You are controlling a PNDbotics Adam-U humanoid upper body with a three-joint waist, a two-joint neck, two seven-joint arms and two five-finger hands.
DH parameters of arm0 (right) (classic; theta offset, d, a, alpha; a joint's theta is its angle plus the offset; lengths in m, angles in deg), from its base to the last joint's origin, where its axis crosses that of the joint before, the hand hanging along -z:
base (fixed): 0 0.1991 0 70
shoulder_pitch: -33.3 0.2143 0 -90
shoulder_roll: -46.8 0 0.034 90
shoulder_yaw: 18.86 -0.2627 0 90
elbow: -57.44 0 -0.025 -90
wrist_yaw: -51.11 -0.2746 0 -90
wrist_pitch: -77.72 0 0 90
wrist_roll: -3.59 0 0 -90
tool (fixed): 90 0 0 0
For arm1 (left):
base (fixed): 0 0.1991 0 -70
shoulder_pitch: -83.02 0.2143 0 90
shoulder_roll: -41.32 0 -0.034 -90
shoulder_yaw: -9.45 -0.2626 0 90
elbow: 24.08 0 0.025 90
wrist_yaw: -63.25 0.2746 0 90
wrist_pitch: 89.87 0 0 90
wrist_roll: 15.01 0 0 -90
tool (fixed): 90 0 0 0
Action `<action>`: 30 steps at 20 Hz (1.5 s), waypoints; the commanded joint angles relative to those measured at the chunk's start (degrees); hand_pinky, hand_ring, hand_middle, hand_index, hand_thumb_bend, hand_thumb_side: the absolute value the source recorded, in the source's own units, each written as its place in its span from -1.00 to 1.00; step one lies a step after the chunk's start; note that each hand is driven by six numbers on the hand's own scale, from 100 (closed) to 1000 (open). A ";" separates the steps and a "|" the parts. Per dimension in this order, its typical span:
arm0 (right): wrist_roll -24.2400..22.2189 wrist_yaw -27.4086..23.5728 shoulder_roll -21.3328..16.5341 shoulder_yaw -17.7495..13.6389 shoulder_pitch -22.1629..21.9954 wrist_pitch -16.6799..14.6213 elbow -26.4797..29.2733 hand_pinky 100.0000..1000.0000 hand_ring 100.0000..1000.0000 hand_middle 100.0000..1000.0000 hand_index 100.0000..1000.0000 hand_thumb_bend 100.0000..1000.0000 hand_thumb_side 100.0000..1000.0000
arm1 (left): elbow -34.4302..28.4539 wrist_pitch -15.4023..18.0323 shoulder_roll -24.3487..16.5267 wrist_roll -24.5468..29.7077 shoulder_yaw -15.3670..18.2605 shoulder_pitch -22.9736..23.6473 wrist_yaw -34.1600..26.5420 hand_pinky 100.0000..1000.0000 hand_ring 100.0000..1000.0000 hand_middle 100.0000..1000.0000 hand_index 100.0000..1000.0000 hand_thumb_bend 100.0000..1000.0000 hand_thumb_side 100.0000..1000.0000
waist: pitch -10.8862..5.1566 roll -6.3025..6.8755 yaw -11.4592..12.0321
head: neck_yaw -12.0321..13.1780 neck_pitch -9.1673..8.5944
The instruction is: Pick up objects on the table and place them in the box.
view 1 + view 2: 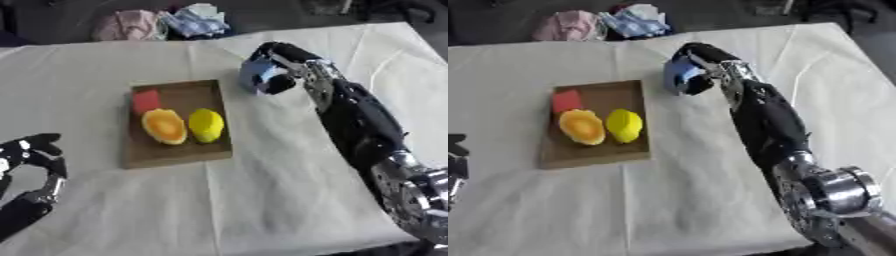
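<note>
A shallow brown box [175, 150] lies flat on the white cloth, left of centre. Inside it sit a red block [146, 100], an orange rounded fruit [164, 126] and a yellow lemon-like fruit [206, 125]. My right hand [282, 62] is just past the box's far right corner, its fingers curled round a pale blue object [256, 74] that is partly hidden by them. My left hand [35, 150] is held above the table at the lower left, away from the box, with its fingers loosely bent and nothing in it.
A white cloth [280, 200] covers the table. Bundled pink cloth [127, 25] and blue-white cloth [197, 20] lie at the far edge. My right arm [359, 120] stretches across the right half of the table.
</note>
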 commanded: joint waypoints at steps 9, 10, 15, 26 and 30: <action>2.72 -3.75 -0.81 0.83 2.15 -4.81 4.62 0.19 -0.31 -0.06 0.49 -1.00 -0.78 | -1.07 0.06 -0.55 0.01 0.11 -0.54 -0.12 0.27 0.03 0.13 0.64 -1.00 0.02 | -0.41 0.70 -0.15 | -0.13 0.26; 2.47 -4.31 -0.83 1.05 2.26 -5.41 5.01 0.19 -0.32 -0.06 0.49 -1.00 -0.78 | -1.07 0.07 -0.58 0.01 0.11 -0.55 -0.13 0.27 0.03 0.13 0.64 -1.00 0.02 | -0.43 0.68 -0.17 | -0.14 0.26; 0.47 -7.93 -0.51 3.18 2.70 -9.28 7.07 0.19 -0.33 -0.08 0.48 -1.00 -0.78 | -1.07 0.08 -0.62 0.00 0.14 -0.53 -0.14 0.27 0.03 0.13 0.64 -1.00 0.02 | -0.48 0.66 -0.30 | -0.22 0.26; -14.08 -21.82 1.80 14.27 3.85 -23.47 11.30 0.21 -0.29 -0.05 0.51 -1.00 -0.78 | -1.07 0.10 -0.65 0.08 0.05 -0.59 -0.16 0.27 0.03 0.13 0.64 -1.00 0.02 | -0.48 0.55 -0.26 | -0.64 0.26; -20.54 -25.80 3.18 17.33 3.77 -26.73 12.15 0.24 -0.24 -0.01 0.53 -1.00 -0.77 | -1.07 0.10 -0.65 0.13 0.02 -0.61 -0.17 0.27 0.03 0.13 0.64 -1.00 0.02 | -0.49 0.48 -0.08 | -0.76 0.26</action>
